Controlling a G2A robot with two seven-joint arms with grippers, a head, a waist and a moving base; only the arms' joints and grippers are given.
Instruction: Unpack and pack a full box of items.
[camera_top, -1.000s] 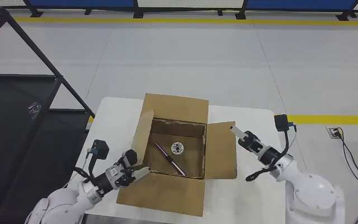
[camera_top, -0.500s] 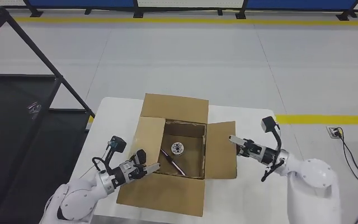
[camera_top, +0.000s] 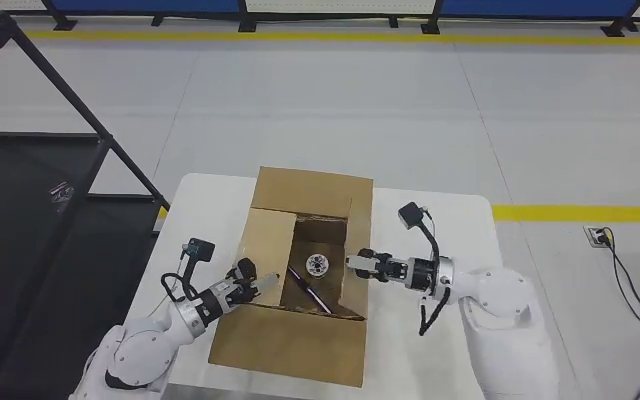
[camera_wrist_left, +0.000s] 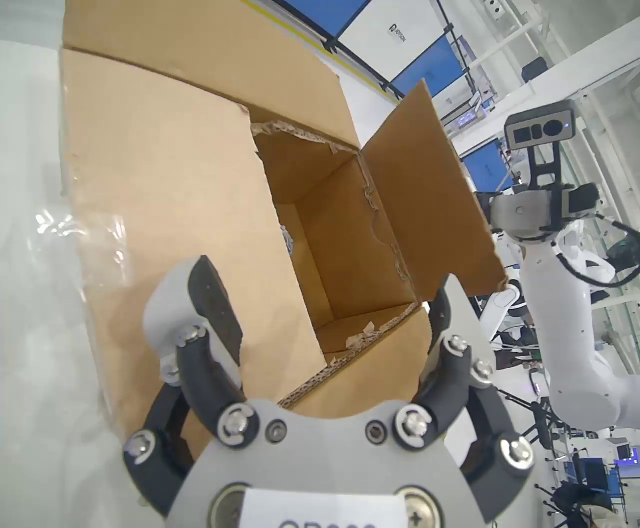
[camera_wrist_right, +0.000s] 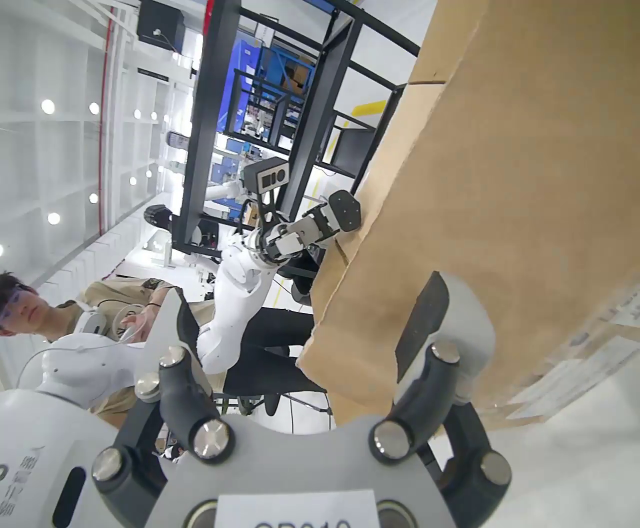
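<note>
Box holds one pen, one disc. Left gripper and right gripper gape wide, cardboard edge between each one's fingers, unclamped.

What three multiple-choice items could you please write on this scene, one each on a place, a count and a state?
1. Where is the pen, taken against the box? A. beside it; B. on its floor; C. held above it.
2. How many things lie in the box? A. two; B. four; C. none.
3. How is the flap at the right gripper? A. lying flat outward; B. torn off; C. raised on edge.

Answers:
1 B: the top view shows the pen slanting across the box floor.
2 A: the pen and a small round thing are what lie there.
3 C: the flap stands up at the box's side, by that gripper's open fingers.
</note>
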